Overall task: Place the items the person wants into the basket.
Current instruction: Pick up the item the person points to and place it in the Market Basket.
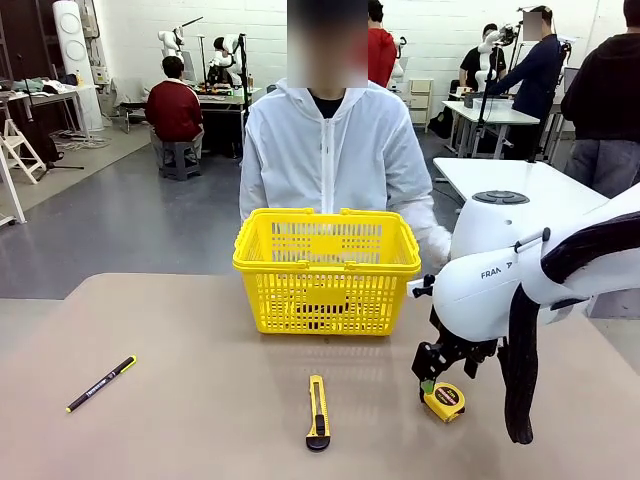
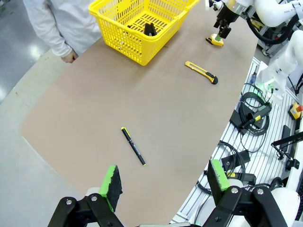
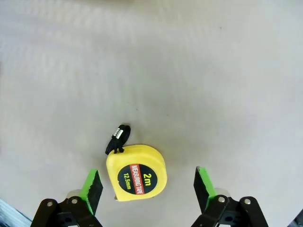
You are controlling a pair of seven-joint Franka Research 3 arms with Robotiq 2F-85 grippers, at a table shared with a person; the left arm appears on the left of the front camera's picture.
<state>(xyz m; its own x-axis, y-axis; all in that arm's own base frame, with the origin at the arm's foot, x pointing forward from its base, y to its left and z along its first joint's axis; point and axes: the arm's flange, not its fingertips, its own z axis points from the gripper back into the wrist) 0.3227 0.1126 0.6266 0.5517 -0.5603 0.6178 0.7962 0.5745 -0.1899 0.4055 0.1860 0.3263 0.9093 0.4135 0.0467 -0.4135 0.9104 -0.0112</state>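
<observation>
Right end effector [image 3: 149, 191]: we record its green-padded fingers spread wide, one on either side of the tape measure [image 3: 136, 173], neither pad touching it and nothing held. From the front we see it [image 1: 432, 378] hanging low just above the same item [image 1: 443, 401], near the tabletop's right front.

Left end effector [image 2: 163, 182]: we note it raised high over the tabletop, fingers wide apart and empty.

Tape measure: small, rounded, yellow casing, lying flat. We read a round black label with red band, "2m" and "12.5mm", and a short black strap at its upper left edge. It sits apart from the basket [image 1: 327, 268], right of the utility knife [image 1: 317, 412].

Basket: yellow plastic, lattice sides, handles folded down along the rim, standing upright at the far middle of the tabletop directly before the person [image 1: 335, 150]. We see a dark object [image 2: 149, 29] inside it from the left wrist; we cannot tell what it is.

Other items: long yellow utility knife with black end, front centre; black pen with yellow tip [image 1: 101, 384], left front, well apart from everything else.

Tabletop [image 1: 200, 380]: matt beige-brown, rounded corners, otherwise bare.

Person: white hooded zip-up jacket over dark shirt, standing at the far side.

Room: grey floor, white tables, a seated person in red [image 1: 174, 108] and others standing farther back.
</observation>
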